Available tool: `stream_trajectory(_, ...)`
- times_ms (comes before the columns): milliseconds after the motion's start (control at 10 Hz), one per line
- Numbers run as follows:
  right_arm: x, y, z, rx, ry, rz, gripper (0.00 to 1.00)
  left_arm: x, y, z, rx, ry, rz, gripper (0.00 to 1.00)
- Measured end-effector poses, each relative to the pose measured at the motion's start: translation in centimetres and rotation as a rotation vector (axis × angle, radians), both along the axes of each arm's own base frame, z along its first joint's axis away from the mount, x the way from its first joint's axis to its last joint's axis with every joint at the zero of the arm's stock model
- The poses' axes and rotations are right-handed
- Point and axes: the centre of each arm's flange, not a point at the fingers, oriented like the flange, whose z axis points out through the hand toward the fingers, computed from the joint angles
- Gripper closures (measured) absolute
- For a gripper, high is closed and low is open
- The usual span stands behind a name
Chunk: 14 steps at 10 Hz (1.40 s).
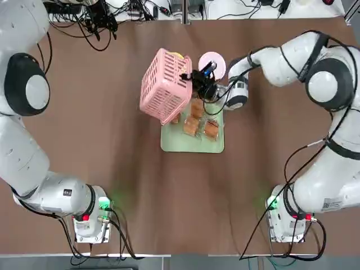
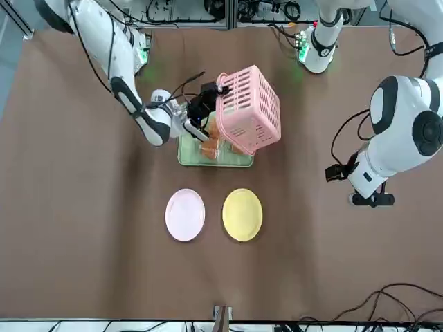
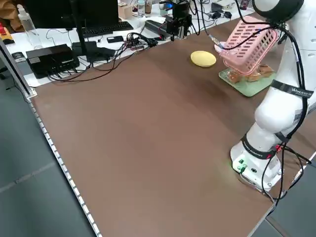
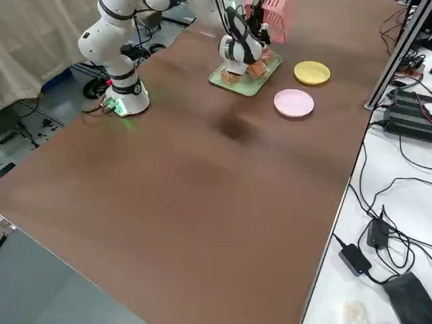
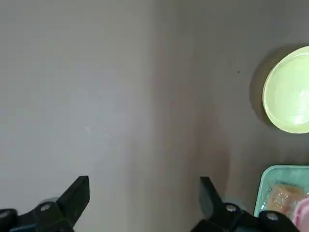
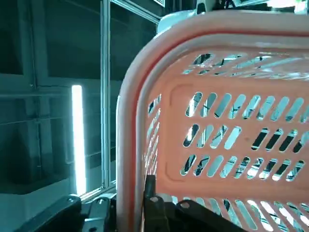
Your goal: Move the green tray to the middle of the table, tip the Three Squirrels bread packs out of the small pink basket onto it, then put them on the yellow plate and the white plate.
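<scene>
My right gripper is shut on the rim of the small pink basket and holds it tipped on its side above the far end of the green tray. Several Three Squirrels bread packs lie on the tray in the middle of the table. Beyond the tray sit the white plate and the yellow plate, side by side and bare. In the top view the basket covers most of the yellow plate. My left gripper hangs open over bare table at my left, holding nothing.
Cables, a keyboard and black boxes crowd the bench past the table's far edge. The arm bases stand along the near edge. Wide brown table top lies on both sides of the tray.
</scene>
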Motion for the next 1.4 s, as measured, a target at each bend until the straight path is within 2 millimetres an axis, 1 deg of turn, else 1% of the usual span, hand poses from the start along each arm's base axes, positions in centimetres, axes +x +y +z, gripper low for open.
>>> stream_trajectory(100,0.6,-1.0,1.6,-0.04,0.007,0.011,0.93,-0.1,-0.2,-0.1,0.0,0.004,-0.004,0.0)
stream_trajectory(200,1.3,-2.2,3.2,-0.082,0.022,0.019,0.93,-0.7,-0.9,-0.5,-0.003,0.015,-0.02,0.0)
stream_trajectory(300,2.1,-3.6,4.7,-0.117,0.031,0.016,0.93,-1.7,-2.2,-0.9,-0.006,0.03,-0.044,0.0)
stream_trajectory(400,2.9,-5.2,6.0,-0.15,0.041,0.005,0.93,-2.6,-3.2,-1.0,-0.007,0.033,-0.062,0.0)
stream_trajectory(600,4.5,-8.0,8.6,-0.256,0.061,-0.031,0.93,-3.6,-3.9,-0.7,-0.02,0.031,-0.071,0.0)
stream_trajectory(700,5.1,-9.5,9.8,-0.345,0.044,-0.062,0.93,-4.2,-5.4,-0.7,-0.041,0.04,-0.083,0.0)
stream_trajectory(900,6.1,-13.3,11.0,-0.524,0.017,-0.082,0.93,-6.0,-10.4,-0.7,-0.065,0.05,-0.076,0.0)
stream_trajectory(1100,7.5,-18.0,12.4,-0.653,0.006,-0.092,0.93,-7.1,-14.9,-0.5,-0.099,0.01,-0.034,0.0)
stream_trajectory(1200,8.1,-21.0,12.9,-0.732,0.007,-0.084,0.93,-7.5,-17.1,-0.6,-0.125,-0.013,0.003,0.0)
stream_trajectory(1300,8.5,-24.6,13.4,-0.83,0.019,-0.071,0.93,-8.1,-19.8,-1.2,-0.14,-0.016,0.038,0.0)
stream_trajectory(1400,8.4,-27.6,14.2,-0.936,0.04,-0.048,0.93,-8.7,-22.5,-2.1,-0.141,-0.013,0.064,0.0)
